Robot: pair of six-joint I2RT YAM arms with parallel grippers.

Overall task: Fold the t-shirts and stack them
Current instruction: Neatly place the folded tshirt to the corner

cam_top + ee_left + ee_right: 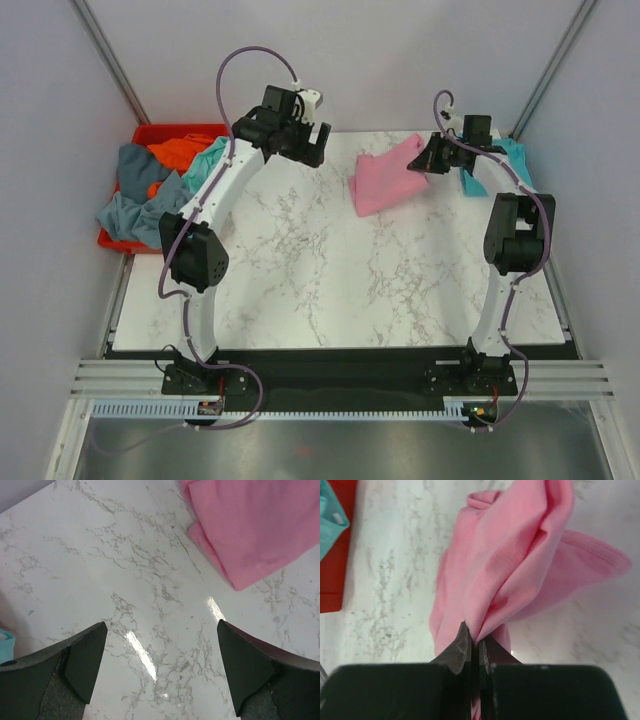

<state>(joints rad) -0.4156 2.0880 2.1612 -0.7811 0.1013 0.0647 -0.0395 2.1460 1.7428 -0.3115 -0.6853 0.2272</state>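
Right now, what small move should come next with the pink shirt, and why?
Probably draw the pink t-shirt right, toward the folded teal one: the right hand pinches one bunched fold, and the cloth is already folded.

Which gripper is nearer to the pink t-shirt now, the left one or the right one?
Right. The right gripper is shut on a fold of the pink t-shirt. The left gripper hangs open over the marble table, beside the shirt, not touching it.
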